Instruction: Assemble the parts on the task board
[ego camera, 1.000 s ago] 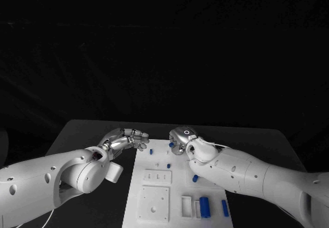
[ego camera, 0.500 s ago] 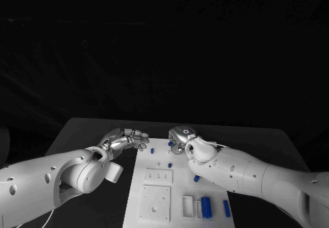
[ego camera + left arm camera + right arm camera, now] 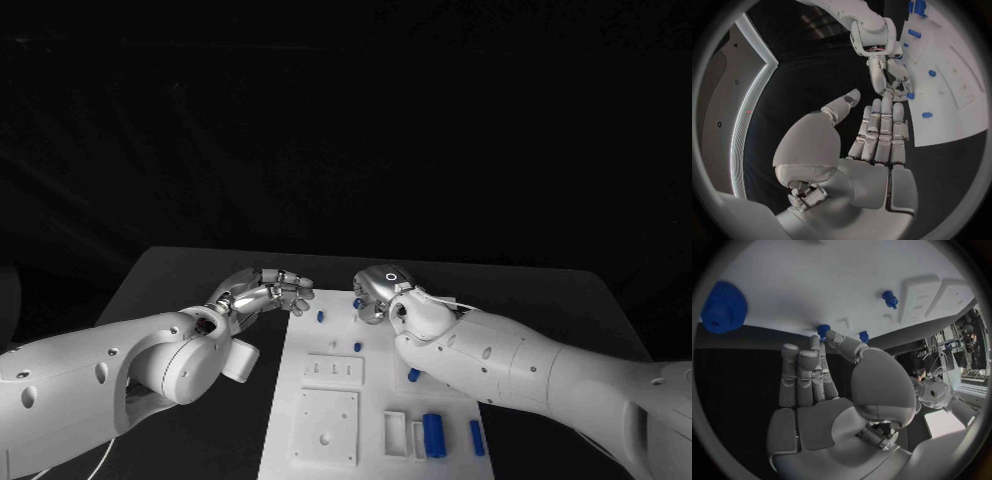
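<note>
Task board [image 3: 335, 400]: white plate lying lengthwise down the middle of the black surface [image 3: 173, 275], its far edge just short of both hands; dark surface lies open on either side of it and beyond its far edge.

Parts: small blue pieces. One peg [image 3: 319, 316] and another [image 3: 356, 347] stand near the far end; one piece [image 3: 411, 376] lies by the right arm; two longer pieces [image 3: 430, 436] lie side by side at the near right. A blue gear [image 3: 720, 307] sits on the board close to its edge in the right wrist view.

Left hand [image 3: 267, 293]: at the board's far left corner, fingers [image 3: 882, 130] extended side by side, grasping nothing, thumb apart.

Right hand [image 3: 381, 292]: at the far edge, a small blue part [image 3: 823, 330] at its fingertips over the rim; whether it is pinched cannot be told.
</note>
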